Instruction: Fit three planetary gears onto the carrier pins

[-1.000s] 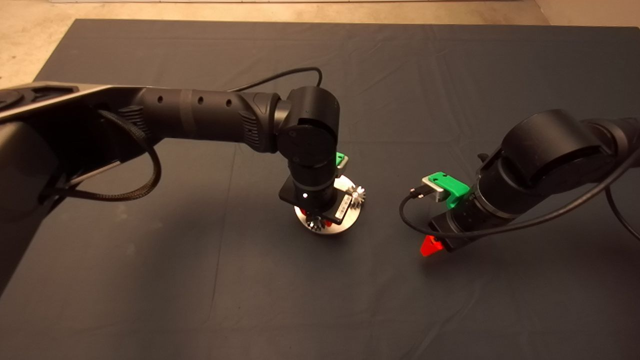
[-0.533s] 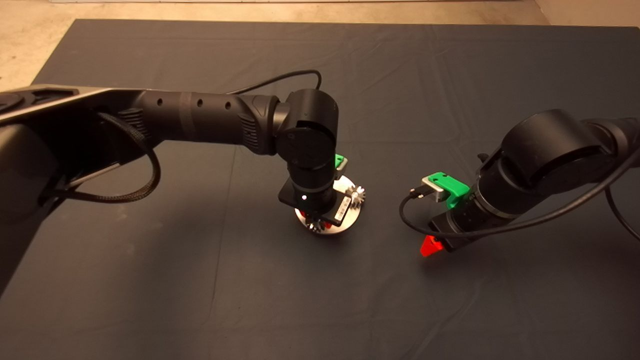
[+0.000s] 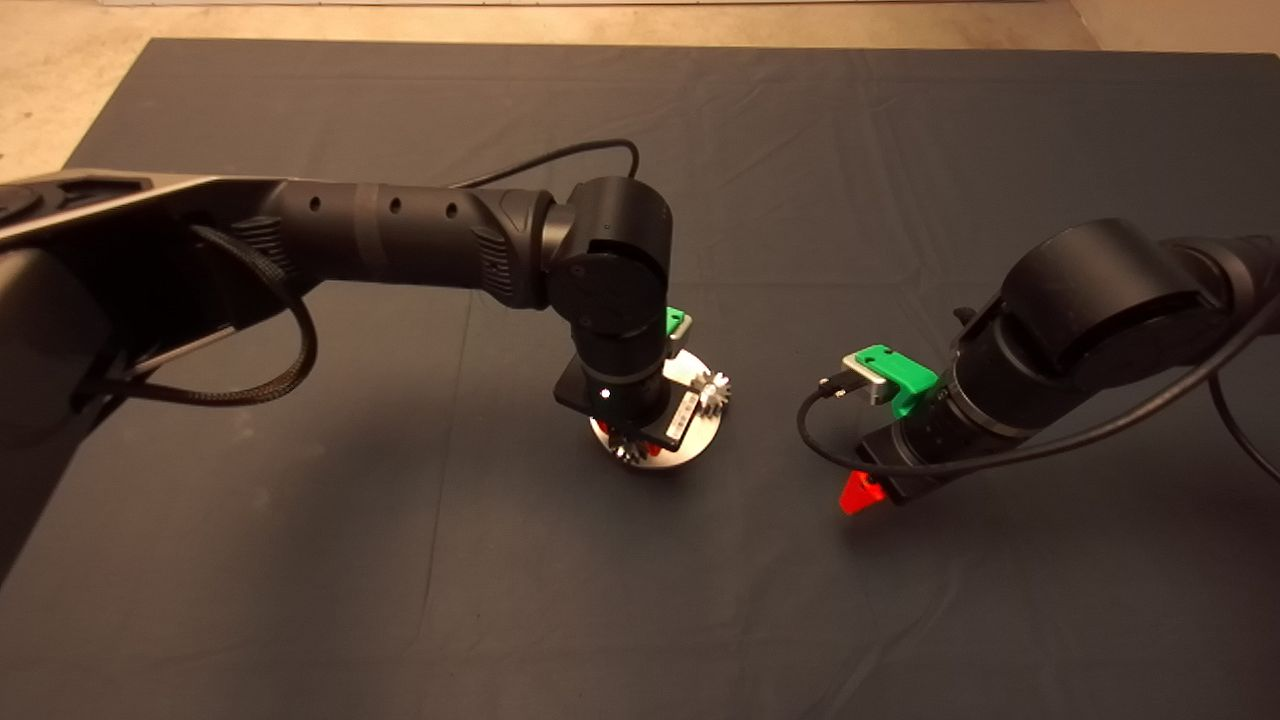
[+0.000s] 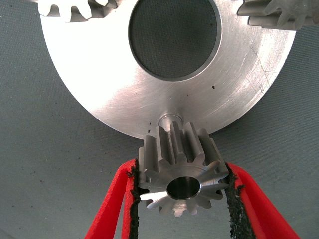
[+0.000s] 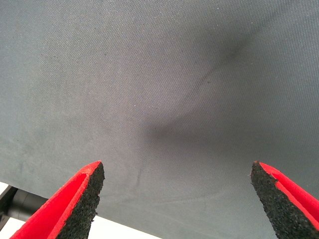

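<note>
Our left gripper (image 4: 182, 199) clamps the third planetary gear (image 4: 182, 172) just off its carrier pin (image 4: 168, 119) (right gripper (image 5: 177, 199) idle, jaws open); releasing misaligned could jam or drop it.

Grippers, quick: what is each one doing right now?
Left gripper: shut on a planetary gear, at the carrier disc by a pin.
Right gripper: open, empty, above the mat.

Disc (image 3: 690, 452) lies mid-mat (image 3: 400, 560); right tool (image 3: 862, 492) waits to its right.
</note>
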Action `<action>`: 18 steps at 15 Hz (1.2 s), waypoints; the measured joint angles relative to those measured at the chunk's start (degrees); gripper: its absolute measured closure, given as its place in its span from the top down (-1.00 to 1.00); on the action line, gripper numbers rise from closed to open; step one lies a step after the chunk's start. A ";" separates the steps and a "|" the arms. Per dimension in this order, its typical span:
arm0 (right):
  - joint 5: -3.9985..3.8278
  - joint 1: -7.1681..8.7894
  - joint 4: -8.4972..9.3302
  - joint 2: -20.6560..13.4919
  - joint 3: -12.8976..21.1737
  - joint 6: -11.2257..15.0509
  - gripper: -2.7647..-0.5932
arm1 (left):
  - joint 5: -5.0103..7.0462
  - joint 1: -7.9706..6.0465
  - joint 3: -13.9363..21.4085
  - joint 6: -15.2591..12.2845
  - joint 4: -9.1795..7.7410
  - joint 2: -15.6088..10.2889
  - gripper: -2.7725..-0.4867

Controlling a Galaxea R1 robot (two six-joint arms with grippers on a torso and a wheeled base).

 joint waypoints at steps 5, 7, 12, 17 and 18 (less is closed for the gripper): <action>0.00 -0.01 0.09 0.01 0.00 0.02 0.46 | -0.02 0.00 0.00 0.00 -0.05 -0.07 -0.61; 0.00 0.00 0.35 0.01 0.00 0.02 0.46 | -0.04 0.00 0.00 0.00 -0.11 -0.11 -0.61; 0.00 0.00 0.88 0.00 0.04 0.05 0.46 | -0.04 -0.02 -0.24 0.00 -0.24 -0.13 -0.61; 0.00 0.00 1.57 -0.02 0.28 0.05 0.46 | -0.24 0.00 -0.28 -0.02 -0.40 -0.32 -0.61; 0.00 0.00 1.66 -0.02 0.28 0.05 0.46 | -0.41 0.00 -0.28 0.00 -0.44 -0.43 -0.61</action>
